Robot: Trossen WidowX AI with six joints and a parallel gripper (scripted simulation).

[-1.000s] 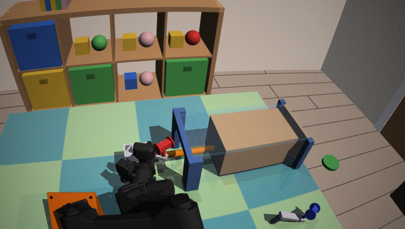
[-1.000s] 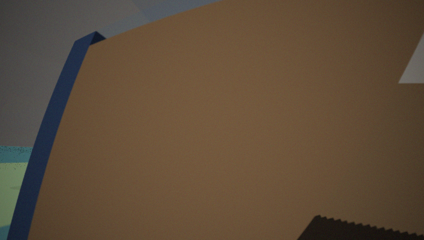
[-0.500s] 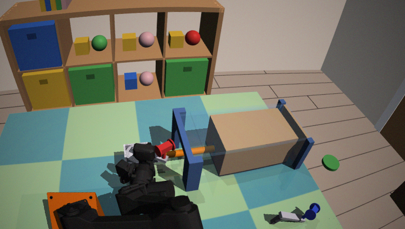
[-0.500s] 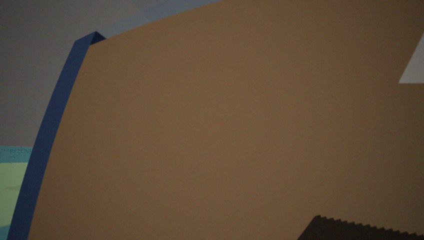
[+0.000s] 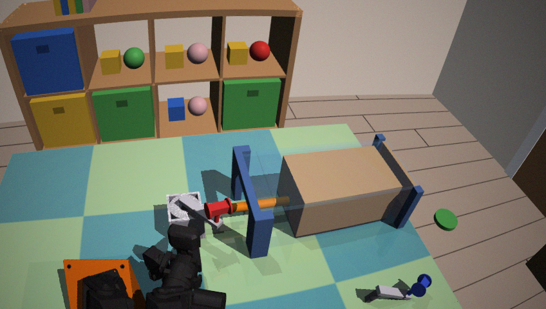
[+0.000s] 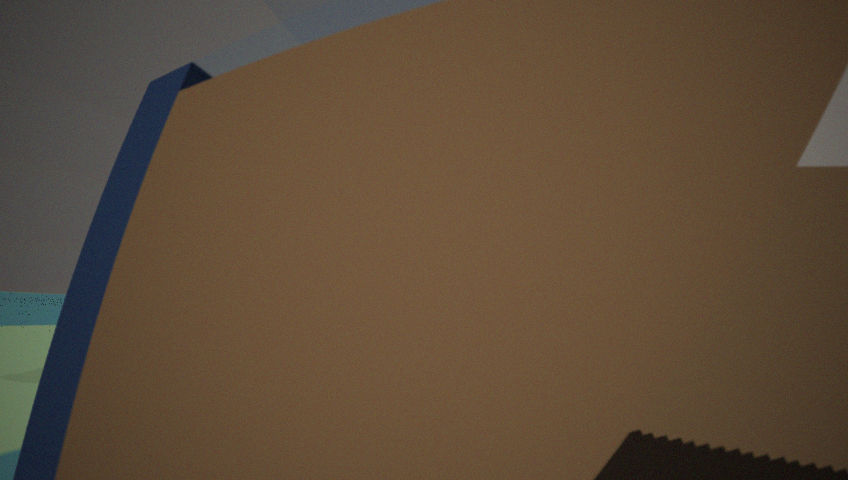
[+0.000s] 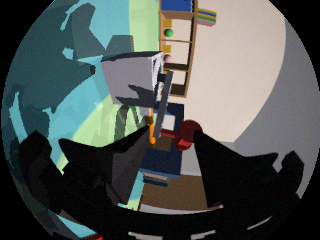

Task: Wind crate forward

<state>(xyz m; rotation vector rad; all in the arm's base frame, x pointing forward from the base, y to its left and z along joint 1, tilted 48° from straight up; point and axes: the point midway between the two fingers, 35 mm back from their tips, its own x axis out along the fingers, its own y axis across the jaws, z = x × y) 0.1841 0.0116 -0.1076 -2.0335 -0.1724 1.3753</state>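
Note:
The crate (image 5: 340,174) (image 6: 416,237) sits flat inside the clear-panelled cubby, its front clear of the blue frame (image 5: 261,229) at the mouth. An orange strap (image 5: 254,205) (image 7: 151,131) runs from it under the frame towards the winch (image 5: 172,218) (image 7: 127,82). The silver winch handle (image 5: 191,206) (image 7: 164,107) lies across the winch top, its red knob (image 5: 218,208) (image 7: 190,131) on the strap side. Its key and the hole are hidden. My gripper (image 7: 172,131) is open, with the knob visible beyond and between the fingertips in the wrist view; the top view does not show the fingers clearly.
A second crank handle with a blue knob (image 5: 418,289) lies at the front right. The cubby's rear blue post (image 5: 409,208) (image 6: 113,226) stands beside the crate. An orange base plate (image 5: 73,283) is at the front left. A green disc (image 5: 445,219) lies right of the bench.

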